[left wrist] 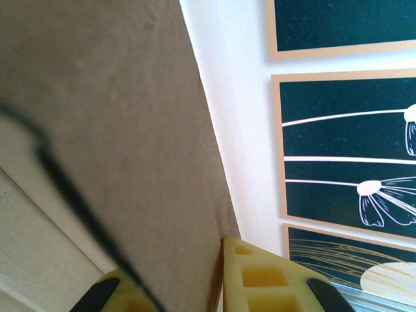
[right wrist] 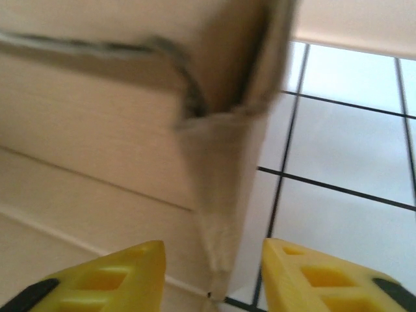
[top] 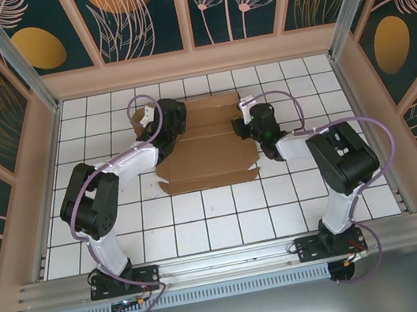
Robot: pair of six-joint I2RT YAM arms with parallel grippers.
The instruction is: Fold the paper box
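Brown matte cardboard paper box (top: 206, 152) w/ creased, notched flaps

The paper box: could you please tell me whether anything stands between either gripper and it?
Nothing visible does. The left gripper is shut on the paper box at a raised flap, and the right gripper, jaws open, straddles the raised flap edge on the other side.
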